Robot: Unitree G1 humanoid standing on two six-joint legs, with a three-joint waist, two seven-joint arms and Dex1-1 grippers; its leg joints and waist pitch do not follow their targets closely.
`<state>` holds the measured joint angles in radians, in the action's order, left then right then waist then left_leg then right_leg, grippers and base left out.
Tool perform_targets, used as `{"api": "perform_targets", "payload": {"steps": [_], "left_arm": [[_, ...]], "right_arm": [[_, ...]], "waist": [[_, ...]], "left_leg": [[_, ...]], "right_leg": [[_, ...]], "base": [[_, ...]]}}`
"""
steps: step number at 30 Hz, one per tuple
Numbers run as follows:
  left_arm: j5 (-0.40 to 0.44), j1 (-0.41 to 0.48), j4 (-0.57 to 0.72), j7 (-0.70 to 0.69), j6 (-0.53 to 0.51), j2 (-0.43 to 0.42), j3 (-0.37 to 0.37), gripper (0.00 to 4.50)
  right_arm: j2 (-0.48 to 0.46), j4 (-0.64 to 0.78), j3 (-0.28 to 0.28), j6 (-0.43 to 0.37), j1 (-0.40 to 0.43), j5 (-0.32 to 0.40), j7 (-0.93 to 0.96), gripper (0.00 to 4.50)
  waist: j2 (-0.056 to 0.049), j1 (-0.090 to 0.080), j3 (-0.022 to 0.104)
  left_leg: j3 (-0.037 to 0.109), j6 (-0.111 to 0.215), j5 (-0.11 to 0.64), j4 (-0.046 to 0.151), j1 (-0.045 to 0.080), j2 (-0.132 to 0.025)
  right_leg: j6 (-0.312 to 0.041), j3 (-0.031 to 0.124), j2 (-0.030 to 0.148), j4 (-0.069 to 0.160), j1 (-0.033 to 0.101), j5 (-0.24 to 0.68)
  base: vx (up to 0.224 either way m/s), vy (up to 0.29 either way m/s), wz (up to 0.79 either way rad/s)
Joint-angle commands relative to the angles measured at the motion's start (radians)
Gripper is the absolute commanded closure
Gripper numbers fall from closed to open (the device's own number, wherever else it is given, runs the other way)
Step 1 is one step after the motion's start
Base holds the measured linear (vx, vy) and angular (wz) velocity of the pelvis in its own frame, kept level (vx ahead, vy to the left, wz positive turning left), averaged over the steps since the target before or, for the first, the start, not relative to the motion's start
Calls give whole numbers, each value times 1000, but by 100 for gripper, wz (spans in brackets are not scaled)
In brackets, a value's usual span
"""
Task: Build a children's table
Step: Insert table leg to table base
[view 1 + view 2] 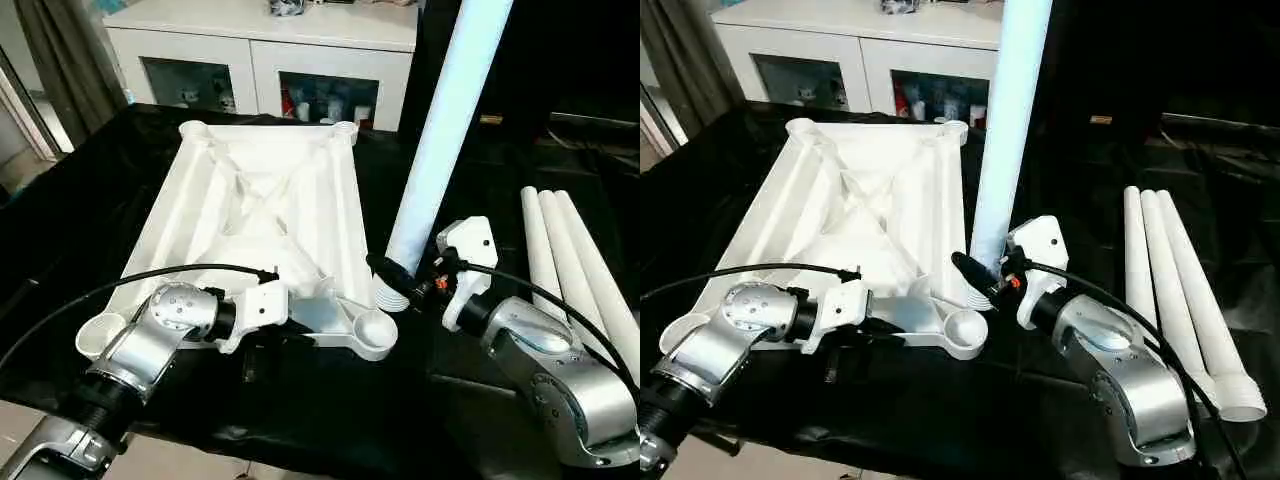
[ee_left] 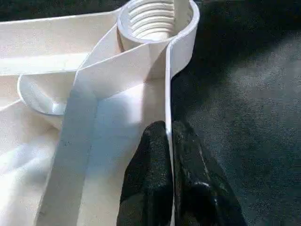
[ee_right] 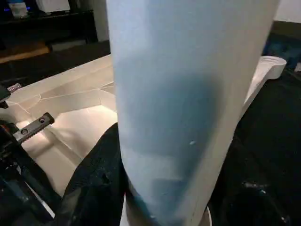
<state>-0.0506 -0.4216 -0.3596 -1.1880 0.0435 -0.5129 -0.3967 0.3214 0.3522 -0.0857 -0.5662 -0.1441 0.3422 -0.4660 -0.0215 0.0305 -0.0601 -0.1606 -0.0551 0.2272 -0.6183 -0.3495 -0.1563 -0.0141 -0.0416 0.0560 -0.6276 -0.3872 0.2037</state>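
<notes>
The white table top lies upside down on black cloth, ribs and round corner sockets facing up. My left gripper is shut on the top's thin near rim, a short way from the threaded near-right socket. My right gripper is shut on a white leg near its lower end and holds it almost upright, leaning slightly right. The leg's ribbed lower end sits at the far right edge of that socket; I cannot tell if it touches. In the right wrist view the leg looms close, with a black finger on each side of it.
Three more white legs lie side by side on the cloth at the right. A white glass-door cabinet stands behind the table. The cloth's near edge runs just below my forearms. A black cable arcs over my left arm.
</notes>
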Motion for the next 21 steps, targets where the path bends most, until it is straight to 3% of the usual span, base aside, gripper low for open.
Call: {"api": "perform_targets", "payload": {"steps": [1, 6, 11, 12, 13, 21], "left_arm": [[-56, -14, 7, -28, -1, 13, 27, 450], [-96, -17, 24, -60, -47, 33, 33, 450], [-71, -19, 13, -12, -30, 54, 39, 450], [-75, -20, 10, -19, -38, 58, 42, 403], [-51, -27, -6, -6, -8, 59, 41, 392], [-6, -50, -60, 10, 60, 47, 35, 360]], "right_arm": [[6, 12, 3, -2, -6, 0, -6, 261], [9, 18, 3, -7, -2, 9, -12, 261], [10, 17, -1, -7, 0, 3, -8, 261], [10, 17, -2, -7, -1, 3, -8, 261], [11, 16, -5, -6, -2, 1, -9, 261], [0, 6, -13, -2, -12, -5, 0, 261]], "waist": [[-1, 2, 58], [-5, 3, 58], [-6, 4, 57], [-6, 2, 56], [-5, 3, 57], [-9, 3, 59]], "left_leg": [[22, -9, 154, 87, -3, -66], [20, -2, 132, 84, -3, -65], [20, 5, 138, 84, -3, -66], [19, 2, 144, 85, -3, -66], [19, 4, 143, 85, -4, -65], [19, 2, 141, 84, -4, -65]], "right_leg": [[-217, 60, 89, 80, 47, 183], [-227, 60, 89, 78, 48, 164], [-218, 59, 89, 82, 47, 194], [-214, 60, 87, 83, 46, 203], [-212, 60, 87, 84, 47, 206], [-214, 59, 88, 82, 49, 174]], "base": [[0, 0, 0], [0, 0, 0], [0, 0, 0], [0, 0, 0], [0, 0, 0], [0, 0, 0]]}}
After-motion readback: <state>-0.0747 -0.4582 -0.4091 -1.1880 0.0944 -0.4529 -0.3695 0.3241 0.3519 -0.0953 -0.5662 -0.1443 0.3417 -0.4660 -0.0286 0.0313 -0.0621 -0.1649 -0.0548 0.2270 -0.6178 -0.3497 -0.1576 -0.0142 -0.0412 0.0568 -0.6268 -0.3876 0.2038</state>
